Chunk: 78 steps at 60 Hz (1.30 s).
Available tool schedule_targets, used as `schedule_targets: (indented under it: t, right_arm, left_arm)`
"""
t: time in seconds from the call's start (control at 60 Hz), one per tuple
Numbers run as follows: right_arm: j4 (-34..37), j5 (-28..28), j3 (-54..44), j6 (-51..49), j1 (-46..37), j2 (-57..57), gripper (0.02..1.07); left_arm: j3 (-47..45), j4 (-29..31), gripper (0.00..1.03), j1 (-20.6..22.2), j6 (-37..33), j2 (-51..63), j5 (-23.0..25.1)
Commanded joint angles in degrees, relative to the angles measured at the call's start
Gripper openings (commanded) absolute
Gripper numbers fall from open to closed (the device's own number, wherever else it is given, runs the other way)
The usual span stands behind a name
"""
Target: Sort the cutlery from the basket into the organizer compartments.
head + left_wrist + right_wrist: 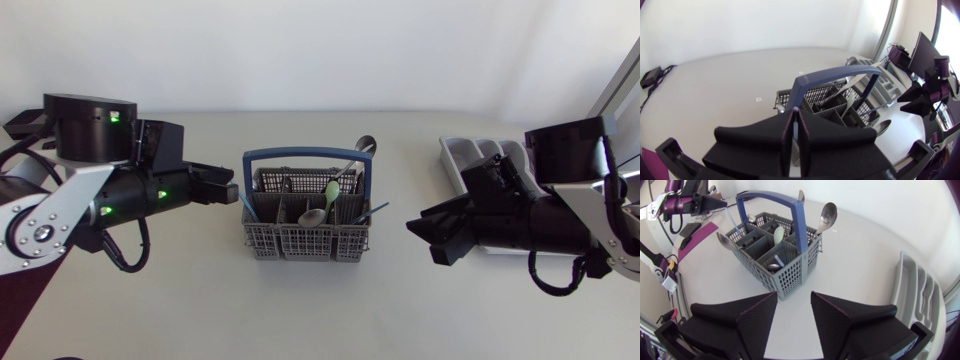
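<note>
1. A white table [300, 310] carries everything. The basket [262, 240] stands at its middle. The organizer [470, 155] lies far right, partly under the right arm.
2. The left gripper [225, 187] sits just left of the basket, clenched on a thin blue utensil [247, 207]. The utensil's lower end slants down into the basket's left side. In the left wrist view both fingers [805, 131] press it from 2 sides. What kind of piece it is I cannot tell.
3. The right gripper [793, 300] hangs released, fingers spread with nothing between them. It is right of the basket and apart from it.
4. Also in the basket are a green spoon [331, 190], a steel spoon [311, 216] and a large spoon [362, 147] leaning out at the far right.
5. The step in hand looks like drawing out 1 piece, with the sorting barely begun.
6. The next move calls for a lift along the utensil's slant until its tip clears the rim and the arched carrying bar. Then comes a handover to the right gripper over the basket.
</note>
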State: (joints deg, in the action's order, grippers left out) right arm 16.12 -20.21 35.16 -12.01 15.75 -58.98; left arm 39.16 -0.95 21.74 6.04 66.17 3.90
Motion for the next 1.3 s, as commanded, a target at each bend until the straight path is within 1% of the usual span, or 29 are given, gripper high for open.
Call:
schedule_targets:
  t: [0.0, 0.133, 0.3, 0.35, 0.417, 0.483, 0.6, 0.667, 0.767, 0.9, 1.033, 1.183, 1.283]
  right_arm:
    - [-0.7, 1.1, -1.8, -0.6, 1.4, 1.1, 0.53]
    - [-0.4, 3.2, -1.8, -0.8, 3.5, 2.9, 0.53]
    - [2.1, 3.2, 0.4, -1.8, 5.8, 5.5, 0.53]
    - [3.5, 3.2, 2.2, -2.4, 6.8, 6.8, 0.55]
    - [5.1, 3.2, 4.6, -2.9, 8.3, 7.3, 0.57]
    - [6.3, 3.2, 6.7, -3.5, 10.2, 7.3, 0.58]
    - [6.4, 3.2, 9.7, -4.0, 13.3, 6.9, 0.58]
    - [6.4, 3.2, 11.4, -4.0, 14.8, 5.9, 0.61]
    - [6.3, 3.2, 13.5, -4.0, 17.4, 4.0, 0.62]
    - [5.0, 3.1, 14.9, -4.2, 20.3, 0.8, 0.62]
    - [3.7, 1.7, 15.3, -4.2, 22.5, -2.2, 0.62]
    - [2.8, 1.4, 15.4, -4.2, 24.2, -4.8, 0.62]
    - [1.7, 0.3, 15.1, -4.2, 24.2, -6.2, 0.62]
  left_arm:
    - [-1.4, 0.7, 0.04, 0.5, -0.9, -2.9, -0.7]
    - [-0.1, 3.7, 0.04, 2.3, -0.9, -7.6, -0.7]
    - [6.8, 11.9, 0.04, 5.0, 0.0, -12.6, -0.6]
    - [9.6, 14.9, 0.04, 5.9, 0.9, -13.1, -0.5]
    - [12.2, 17.4, 0.04, 6.3, 2.1, -13.0, 0.1]
    - [14.5, 19.4, 0.04, 6.3, 4.2, -12.8, 2.1]
    - [17.4, 21.3, 0.04, 6.3, 7.1, -12.5, 5.0]
    - [18.7, 22.1, 0.04, 6.5, 8.8, -11.8, 6.6]
    - [20.3, 23.6, 0.04, 6.4, 11.5, -9.7, 10.9]
    - [21.4, 24.7, 0.04, 6.0, 14.7, -4.9, 18.4]
    - [22.5, 24.7, 0.04, 6.0, 15.8, -0.5, 25.1]
    - [24.0, 24.7, 0.04, 5.4, 16.0, 3.6, 29.5]
    - [25.2, 24.7, 0.04, 5.2, 16.2, 5.4, 30.7]
